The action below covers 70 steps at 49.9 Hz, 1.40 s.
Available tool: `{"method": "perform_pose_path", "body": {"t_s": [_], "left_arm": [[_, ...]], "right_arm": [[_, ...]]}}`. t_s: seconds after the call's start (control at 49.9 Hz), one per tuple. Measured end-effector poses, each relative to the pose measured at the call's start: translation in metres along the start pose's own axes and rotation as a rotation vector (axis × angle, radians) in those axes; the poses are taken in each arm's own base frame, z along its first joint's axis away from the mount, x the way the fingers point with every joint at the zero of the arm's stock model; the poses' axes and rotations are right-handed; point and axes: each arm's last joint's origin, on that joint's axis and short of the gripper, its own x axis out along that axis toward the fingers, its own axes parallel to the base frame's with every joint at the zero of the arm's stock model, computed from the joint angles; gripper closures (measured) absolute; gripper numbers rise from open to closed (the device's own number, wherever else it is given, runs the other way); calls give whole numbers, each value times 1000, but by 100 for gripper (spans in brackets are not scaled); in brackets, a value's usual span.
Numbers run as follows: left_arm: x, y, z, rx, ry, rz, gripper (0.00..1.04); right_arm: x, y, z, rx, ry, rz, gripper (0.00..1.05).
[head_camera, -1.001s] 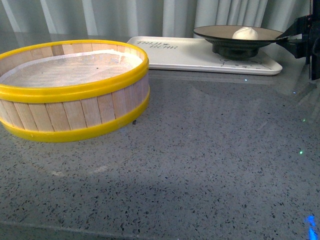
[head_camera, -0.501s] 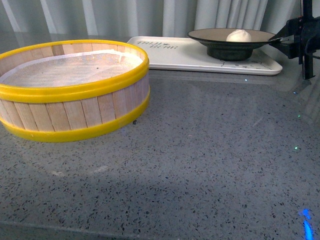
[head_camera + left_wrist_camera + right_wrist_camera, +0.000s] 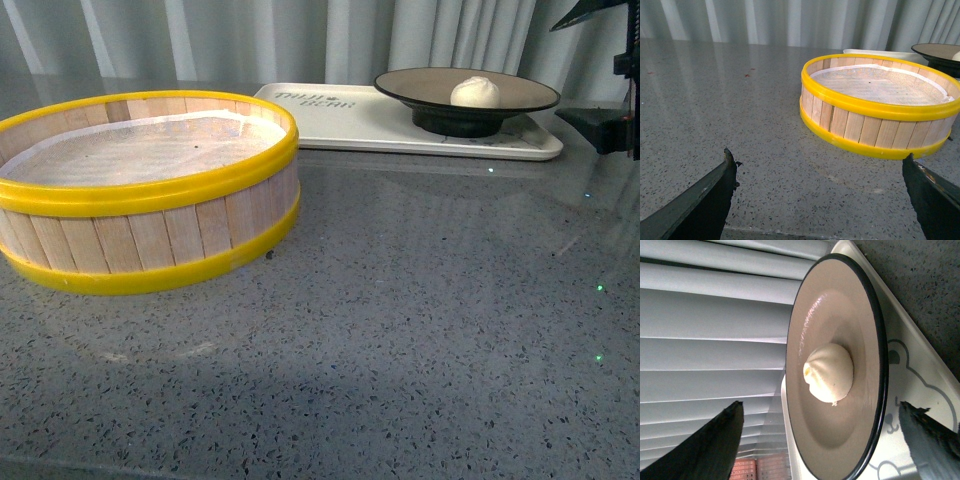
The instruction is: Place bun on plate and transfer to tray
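Fingers of both grippers spread, empty; soft bun (image 3: 474,91) sits mid-plate (bruises easily), so grip stiff plate (image 3: 520,104) rim at 3 o'clock

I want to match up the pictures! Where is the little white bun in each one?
Front view: the bun sits on the plate, far back on the right, on the tray.
Left wrist view: no bun; only the plate's edge shows.
Right wrist view: the bun fills the middle.
Shared landmark: the plate.
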Motion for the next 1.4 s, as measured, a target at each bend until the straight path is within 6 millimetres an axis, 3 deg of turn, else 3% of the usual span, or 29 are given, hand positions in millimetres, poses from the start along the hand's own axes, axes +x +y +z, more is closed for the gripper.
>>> {"method": "perform_pose_path", "body": {"t_s": [0.06,0.24,0.38,0.501,0.581,0.661,0.781,0.941,1.041,1.081,1.402], "left_arm": [[0,0,0,0,0,0,7],[0,0,0,0,0,0,7],[0,0,0,0,0,0,7],[0,0,0,0,0,0,7],[0,0,0,0,0,0,7],[0,0,0,0,0,0,7],[0,0,0,0,0,0,7],[0,0,0,0,0,0,7],[0,0,0,0,0,0,7],[0,0,0,0,0,0,7],[0,0,0,0,0,0,7]], "right_arm": [[-13,5,-1,-4,-15,11,7],[-62,7,1,-8,-79,23,8],[-144,-12,9,-53,-275,-76,8],[-223,-28,4,-252,-513,-260,8],[-251,-31,-9,-374,-585,-342,8],[-279,-28,-34,-628,-683,-451,8],[-294,-26,-69,-970,-767,-570,8],[-296,-31,-99,-1244,-722,-611,9],[-296,-42,-118,-1334,-456,-215,31],[-296,-48,-125,-1338,-411,-160,40],[-298,-73,-153,-1334,-407,-147,103]]}}
